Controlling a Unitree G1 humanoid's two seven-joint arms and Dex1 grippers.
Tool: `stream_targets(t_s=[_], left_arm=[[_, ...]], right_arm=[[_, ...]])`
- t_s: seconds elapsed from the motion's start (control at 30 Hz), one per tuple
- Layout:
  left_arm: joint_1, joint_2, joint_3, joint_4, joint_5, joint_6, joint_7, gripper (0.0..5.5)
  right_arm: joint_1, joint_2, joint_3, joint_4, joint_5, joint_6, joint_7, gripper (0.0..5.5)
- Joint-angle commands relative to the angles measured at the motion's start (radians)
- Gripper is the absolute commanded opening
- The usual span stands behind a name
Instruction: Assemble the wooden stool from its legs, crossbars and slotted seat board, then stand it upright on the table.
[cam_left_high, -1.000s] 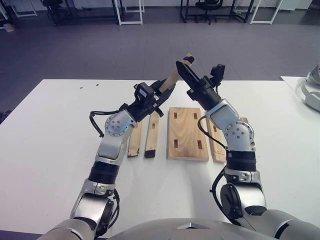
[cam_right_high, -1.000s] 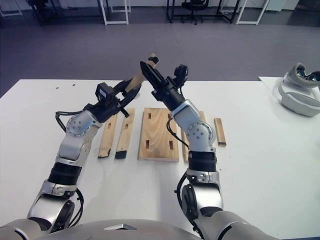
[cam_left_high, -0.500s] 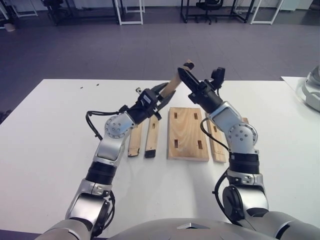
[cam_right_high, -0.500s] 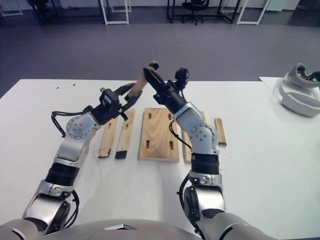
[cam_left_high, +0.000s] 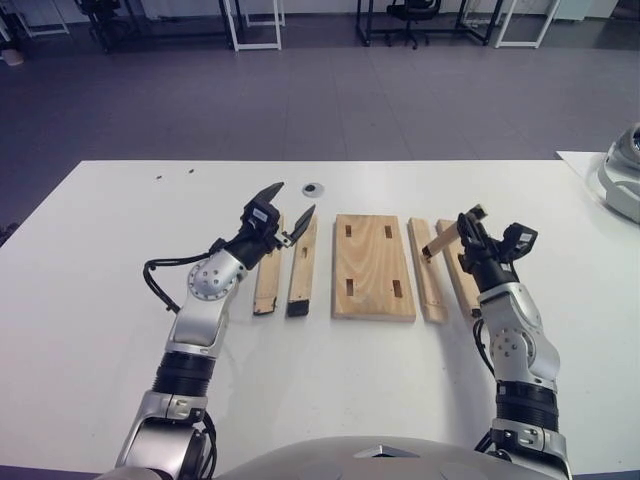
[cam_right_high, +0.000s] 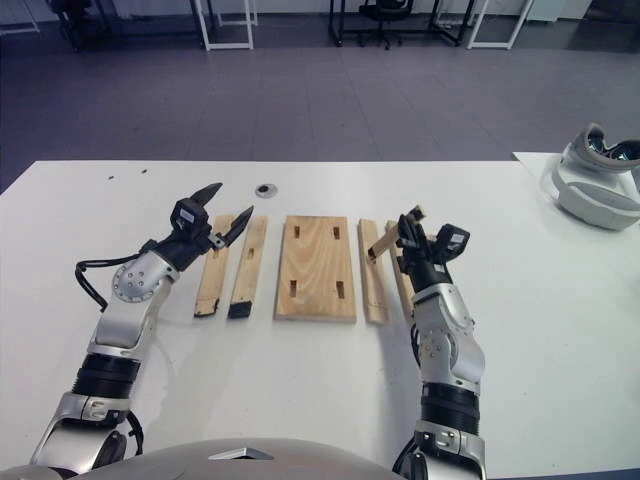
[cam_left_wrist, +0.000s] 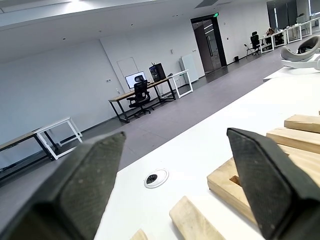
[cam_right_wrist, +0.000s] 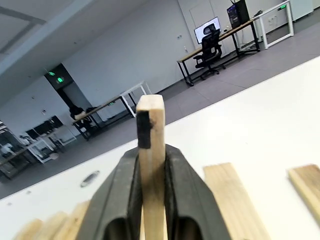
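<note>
The slotted seat board (cam_left_high: 373, 265) lies flat mid-table. Two wooden legs (cam_left_high: 267, 277) (cam_left_high: 303, 262) lie side by side to its left, and three more wooden bars (cam_left_high: 425, 272) (cam_left_high: 462, 285) lie to its right. My left gripper (cam_left_high: 292, 199) hovers open over the far ends of the left legs, with nothing between its fingers (cam_left_wrist: 260, 172). My right gripper (cam_right_wrist: 150, 155) is shut on a short wooden piece (cam_left_high: 452, 233) with a dark end, held tilted just above the right-hand bars.
A round grommet (cam_right_high: 265, 189) sits in the table beyond the left legs. A white headset (cam_right_high: 598, 190) lies at the far right. Bare white tabletop (cam_left_high: 100, 260) spreads to the left and along the front edge.
Both arms came down from a raised pose over the board. The left gripper let go of the wooden piece and opened. The right gripper carried the piece down to the right.
</note>
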Motion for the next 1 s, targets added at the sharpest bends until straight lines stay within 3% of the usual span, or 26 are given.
stream_targets(t_s=[0.03, 0.23, 0.5, 0.77, 0.87, 1.0], left_arm=[[0.011, -0.002, 0.005, -0.01, 0.001, 0.018, 0.013, 3.72], [0.014, 0.0, 0.008, -0.011, 0.006, 0.021, 0.021, 3.72], [0.027, 0.014, 0.011, -0.02, 0.011, 0.027, 0.025, 3.72], [0.024, 0.022, 0.009, -0.01, 0.021, 0.024, 0.027, 3.72], [0.02, 0.02, 0.006, -0.006, 0.028, 0.019, 0.032, 3.72], [0.02, 0.021, 0.004, -0.002, 0.032, 0.013, 0.037, 3.72]], right_arm=[[0.013, -0.012, 0.025, 0.013, -0.044, -0.017, -0.002, 0.42], [0.027, -0.034, 0.067, 0.075, -0.165, -0.083, -0.023, 0.42], [0.128, -0.116, 0.221, 0.259, -0.335, -0.132, 0.06, 0.42], [0.11, -0.124, 0.217, 0.245, -0.303, -0.297, 0.093, 0.42], [0.085, -0.136, 0.245, 0.164, -0.312, -0.238, 0.086, 1.1], [0.101, -0.177, 0.278, 0.06, -0.364, -0.017, 0.043, 1.82]])
